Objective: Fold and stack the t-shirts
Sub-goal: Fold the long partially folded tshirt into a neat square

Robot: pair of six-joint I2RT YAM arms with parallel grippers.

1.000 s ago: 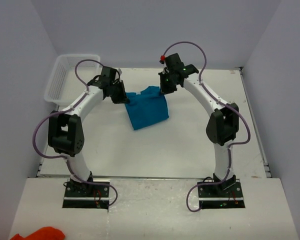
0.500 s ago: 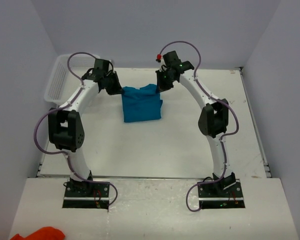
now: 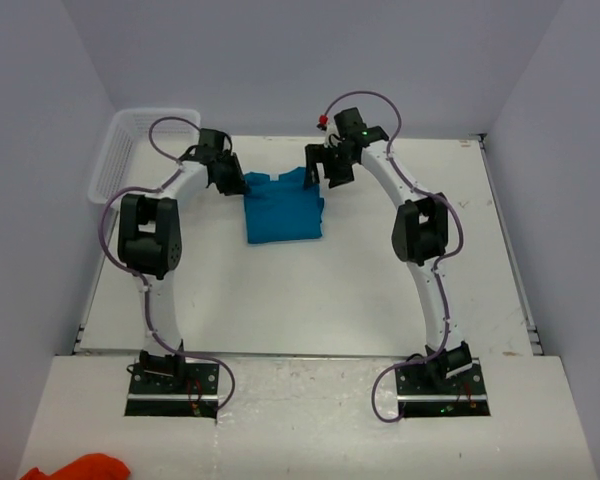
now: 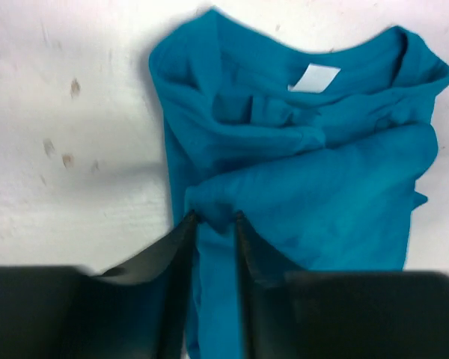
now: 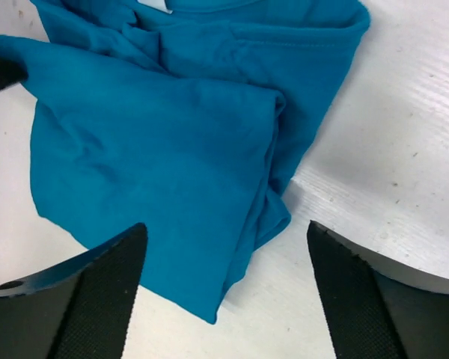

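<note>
L end effector (image 4: 213,219) is letting go of a fold of the teal t-shirt (image 4: 322,187) at its tips. R end effector (image 5: 226,228) is released, fingers wide, shirt flat on table (image 5: 389,149) just beneath.

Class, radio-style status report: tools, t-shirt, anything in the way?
Plain teal-blue soft-fabric t-shirt lies folded flat. Right tool open over its corner. Left tool barely parted, fabric fold at tips, grip unclear. No obstruction seen.

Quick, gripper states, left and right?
Left gripper: nearly closed, releasing a fold of the t-shirt.
Right gripper: open, holding nothing, above the t-shirt.
</note>
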